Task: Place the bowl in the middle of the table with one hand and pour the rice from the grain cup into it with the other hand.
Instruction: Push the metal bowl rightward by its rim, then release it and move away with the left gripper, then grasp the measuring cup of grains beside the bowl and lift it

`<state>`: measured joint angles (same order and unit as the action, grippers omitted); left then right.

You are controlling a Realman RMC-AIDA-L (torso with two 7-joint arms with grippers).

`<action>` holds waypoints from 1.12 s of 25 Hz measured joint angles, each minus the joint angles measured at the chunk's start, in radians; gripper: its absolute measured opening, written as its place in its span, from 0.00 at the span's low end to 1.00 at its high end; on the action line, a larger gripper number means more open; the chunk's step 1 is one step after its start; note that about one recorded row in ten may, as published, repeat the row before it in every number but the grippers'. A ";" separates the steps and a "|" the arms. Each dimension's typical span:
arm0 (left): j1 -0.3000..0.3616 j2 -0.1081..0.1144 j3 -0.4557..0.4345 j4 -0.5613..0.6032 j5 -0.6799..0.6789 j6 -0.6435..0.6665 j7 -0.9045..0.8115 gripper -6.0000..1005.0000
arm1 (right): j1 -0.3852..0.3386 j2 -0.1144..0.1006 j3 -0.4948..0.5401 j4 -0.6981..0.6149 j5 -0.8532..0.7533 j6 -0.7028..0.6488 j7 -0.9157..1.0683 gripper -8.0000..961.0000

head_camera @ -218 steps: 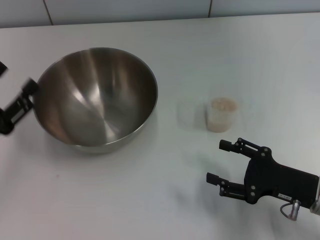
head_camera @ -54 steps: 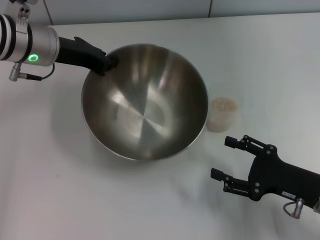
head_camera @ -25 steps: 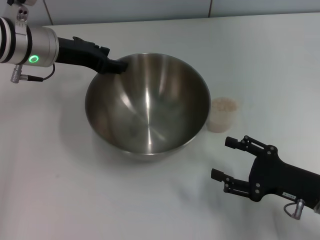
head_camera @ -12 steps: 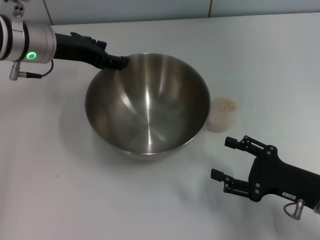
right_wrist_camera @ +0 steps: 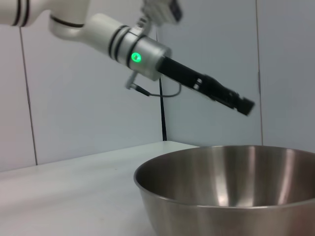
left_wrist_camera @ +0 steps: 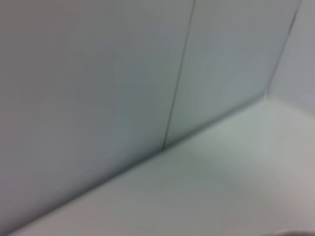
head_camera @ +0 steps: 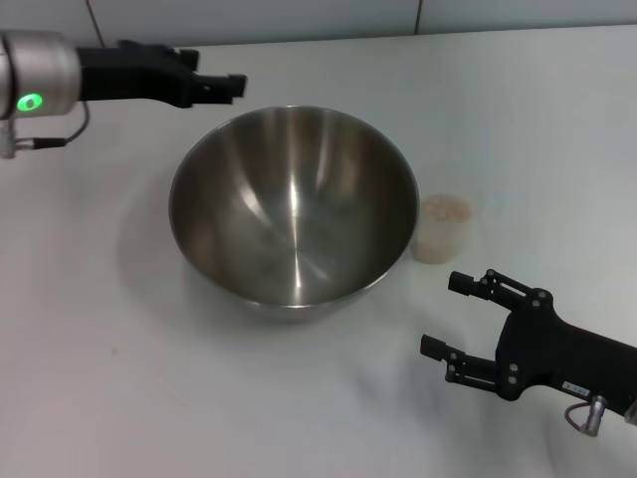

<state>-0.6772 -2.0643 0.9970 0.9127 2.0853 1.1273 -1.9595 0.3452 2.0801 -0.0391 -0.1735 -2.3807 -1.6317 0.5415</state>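
The bowl (head_camera: pixel 294 221) stands upright on the table (head_camera: pixel 129 388), about in the middle of it, and nothing is inside; its shiny inner wall is bare. I use the bowl as the landmark for all places.

The left gripper (head_camera: pixel 224 86) hangs above the table just beyond the bowl's far left rim, and it is clear of the rim, not touching it. It holds nothing. Its fingers are not fully closed, but how far apart they are I cannot tell. On the arm behind it a green light (head_camera: pixel 23 102) is on. From the right wrist camera the same gripper (right_wrist_camera: pixel 241 104) is seen in the air above the bowl's rim (right_wrist_camera: pixel 216 179).

The grain cup (head_camera: pixel 444 228) stands upright just beside the bowl's right side, very close to its wall. The rice (head_camera: pixel 446 208) fills the cup up to near the top.

The right gripper (head_camera: pixel 446 314) is on the near right side of the bowl, a little nearer than the cup. Its two fingers are spread wide apart, pointing toward the bowl, and nothing is between them.
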 joint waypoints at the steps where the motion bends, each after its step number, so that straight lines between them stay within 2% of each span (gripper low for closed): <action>1: 0.024 0.001 -0.002 0.015 -0.045 0.007 0.017 0.80 | 0.000 0.000 0.001 0.000 0.000 0.001 0.000 0.85; 5: 0.163 0.004 -0.047 0.029 -0.328 0.076 0.146 0.80 | 0.004 0.000 0.003 0.000 0.000 0.005 0.000 0.85; 9: 0.290 0.005 -0.148 -0.064 -0.601 0.223 0.307 0.80 | 0.009 0.000 0.002 0.001 0.000 0.007 0.000 0.85; 12: 0.308 0.005 -0.167 -0.091 -0.625 0.254 0.336 0.80 | 0.014 0.000 0.002 0.002 0.005 0.007 0.000 0.85; 13: 0.342 0.005 -0.213 -0.152 -0.667 0.320 0.395 0.80 | 0.015 0.000 0.002 0.002 0.008 0.007 0.000 0.85; 14: 0.382 0.007 -0.287 -0.266 -0.687 0.417 0.496 0.80 | 0.016 0.000 0.002 0.003 0.009 0.008 0.000 0.85; 16: 0.410 0.015 -0.349 -0.404 -0.692 0.512 0.620 0.80 | 0.020 0.000 0.002 0.003 0.009 0.009 0.000 0.85; 17: 0.410 0.015 -0.349 -0.404 -0.692 0.512 0.620 0.80 | 0.021 0.000 0.002 0.004 0.009 0.009 0.000 0.85; 19: 0.451 0.026 -0.372 -0.561 -0.688 0.620 0.841 0.80 | 0.023 0.000 0.002 0.004 0.010 0.009 0.000 0.85; 23: 0.481 0.021 -0.362 -0.607 -0.681 0.647 0.945 0.80 | 0.027 0.001 0.002 0.005 0.011 0.009 0.000 0.85; 28: 0.486 0.018 -0.356 -0.610 -0.647 0.667 0.971 0.80 | 0.031 0.002 0.002 0.005 0.012 0.009 0.000 0.85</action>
<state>-0.1910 -2.0462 0.6410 0.3032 1.4380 1.7940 -0.9889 0.3760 2.0816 -0.0368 -0.1686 -2.3686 -1.6224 0.5415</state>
